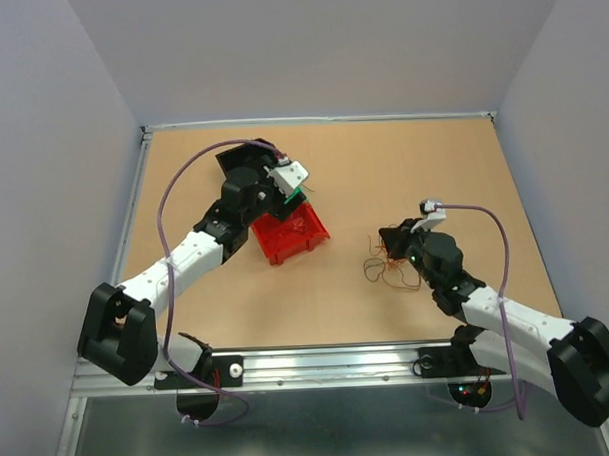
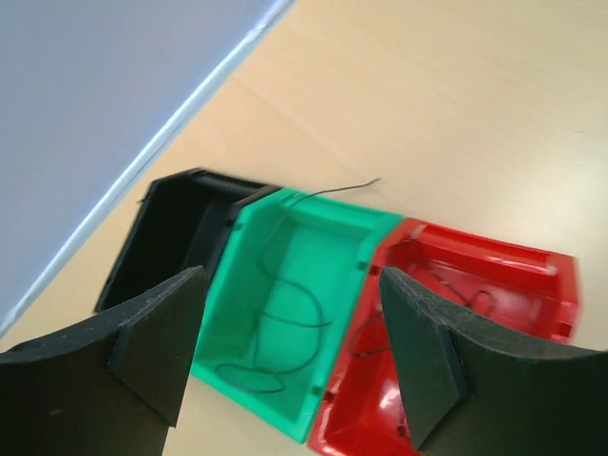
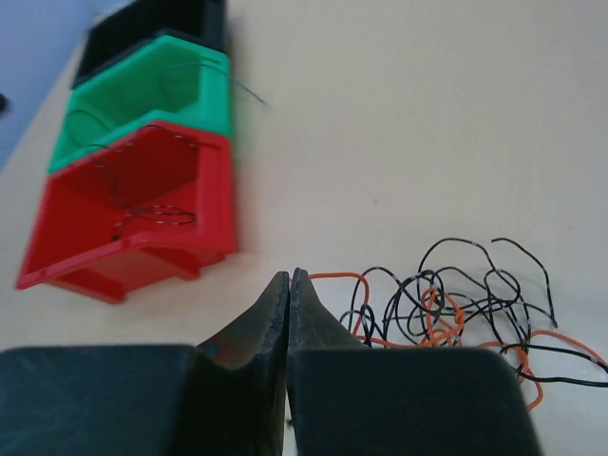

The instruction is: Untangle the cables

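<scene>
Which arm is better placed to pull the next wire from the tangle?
Right. The right fingers, shut, sit at the edge of the tangled cables; the left fingers hang open over the green bin, well apart.

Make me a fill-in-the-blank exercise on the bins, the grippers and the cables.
1. The bin between the black bin and the red bin is ___.
2. The left gripper, above those bins, is ___.
3. The right gripper, beside the cables, is ___.
4. The tangled cables on the table are black and ___.

Missing words: green; open; shut; orange.
</scene>
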